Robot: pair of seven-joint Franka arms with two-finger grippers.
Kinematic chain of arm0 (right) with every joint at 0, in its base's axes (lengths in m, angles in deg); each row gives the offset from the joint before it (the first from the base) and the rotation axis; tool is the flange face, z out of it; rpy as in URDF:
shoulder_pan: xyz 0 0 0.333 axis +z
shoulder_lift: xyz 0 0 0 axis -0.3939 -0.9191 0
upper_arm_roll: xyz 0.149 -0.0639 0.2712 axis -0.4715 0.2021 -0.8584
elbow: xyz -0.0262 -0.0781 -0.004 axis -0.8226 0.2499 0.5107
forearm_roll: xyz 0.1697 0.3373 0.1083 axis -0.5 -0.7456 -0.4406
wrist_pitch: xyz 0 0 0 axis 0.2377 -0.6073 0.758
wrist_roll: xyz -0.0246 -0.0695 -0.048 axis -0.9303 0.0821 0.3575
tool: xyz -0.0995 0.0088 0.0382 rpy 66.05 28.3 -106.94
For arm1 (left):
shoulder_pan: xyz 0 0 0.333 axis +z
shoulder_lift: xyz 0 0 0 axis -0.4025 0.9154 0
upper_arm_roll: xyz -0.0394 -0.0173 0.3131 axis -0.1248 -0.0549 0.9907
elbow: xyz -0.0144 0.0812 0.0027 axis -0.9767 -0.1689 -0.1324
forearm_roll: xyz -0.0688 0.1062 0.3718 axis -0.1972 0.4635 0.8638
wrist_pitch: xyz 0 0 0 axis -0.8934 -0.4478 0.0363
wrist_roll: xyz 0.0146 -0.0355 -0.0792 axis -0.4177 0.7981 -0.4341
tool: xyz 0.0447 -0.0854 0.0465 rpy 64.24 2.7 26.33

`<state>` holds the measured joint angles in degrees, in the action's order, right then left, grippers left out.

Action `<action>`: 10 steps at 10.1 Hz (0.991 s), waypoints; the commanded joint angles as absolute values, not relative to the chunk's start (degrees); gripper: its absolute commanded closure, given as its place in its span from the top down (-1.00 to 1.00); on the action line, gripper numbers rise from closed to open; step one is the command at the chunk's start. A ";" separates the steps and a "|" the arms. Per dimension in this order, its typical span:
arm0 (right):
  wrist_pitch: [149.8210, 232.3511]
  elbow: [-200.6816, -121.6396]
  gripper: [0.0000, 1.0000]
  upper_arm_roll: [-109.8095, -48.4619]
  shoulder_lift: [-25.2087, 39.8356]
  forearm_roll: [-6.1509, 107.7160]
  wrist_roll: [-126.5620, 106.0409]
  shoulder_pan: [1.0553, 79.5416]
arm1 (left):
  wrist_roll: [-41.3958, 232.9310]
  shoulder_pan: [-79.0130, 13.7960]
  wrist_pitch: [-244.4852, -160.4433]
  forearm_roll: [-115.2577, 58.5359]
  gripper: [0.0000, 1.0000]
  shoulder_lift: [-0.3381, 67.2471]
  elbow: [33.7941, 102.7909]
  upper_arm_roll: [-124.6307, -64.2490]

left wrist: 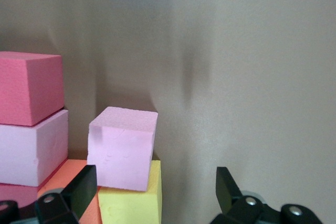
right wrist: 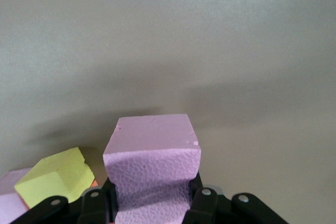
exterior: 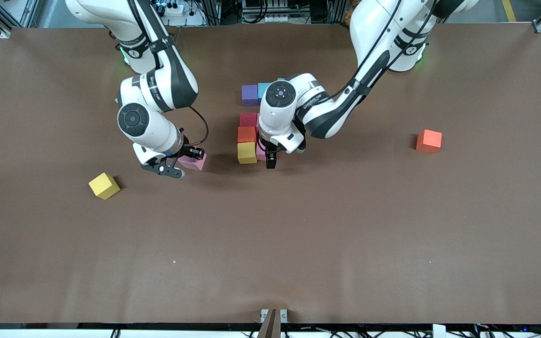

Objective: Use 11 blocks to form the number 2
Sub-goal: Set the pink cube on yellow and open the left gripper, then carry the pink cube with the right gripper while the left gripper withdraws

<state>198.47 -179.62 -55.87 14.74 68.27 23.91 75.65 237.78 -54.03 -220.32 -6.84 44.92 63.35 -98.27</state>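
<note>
The number 2 stands partly built mid-table from blocks: purple [exterior: 250,94], light blue [exterior: 263,88], red [exterior: 248,119], orange [exterior: 246,134], yellow [exterior: 247,152] and a pink one [exterior: 260,153] beside the yellow. My left gripper [exterior: 270,158] hangs open just over that pink block [left wrist: 123,148], its fingers [left wrist: 79,192] wide apart and clear of it. My right gripper [exterior: 183,165] is shut on another pink block [right wrist: 152,161], held low over the table toward the right arm's end. Loose blocks: yellow [exterior: 104,185] and orange-red [exterior: 428,141].
The left wrist view shows the stacked rows up close: a pale pink block [left wrist: 31,148], a deeper pink-red one [left wrist: 29,85], orange [left wrist: 68,182] and yellow [left wrist: 131,203]. A green sliver [exterior: 116,100] peeks out by the right arm. Brown mat [exterior: 298,244] covers the table.
</note>
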 commanded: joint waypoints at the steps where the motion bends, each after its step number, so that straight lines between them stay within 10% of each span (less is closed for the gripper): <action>1: 197.46 -180.00 -0.81 -55.93 16.45 67.50 27.37 75.58 | 234.88 -51.52 -217.32 -7.76 1.00 41.94 64.12 -100.01; 10: 197.37 -171.40 -0.89 -57.33 12.86 62.61 48.01 78.48 | 194.87 -40.54 -203.09 -6.89 1.00 27.27 64.91 -100.99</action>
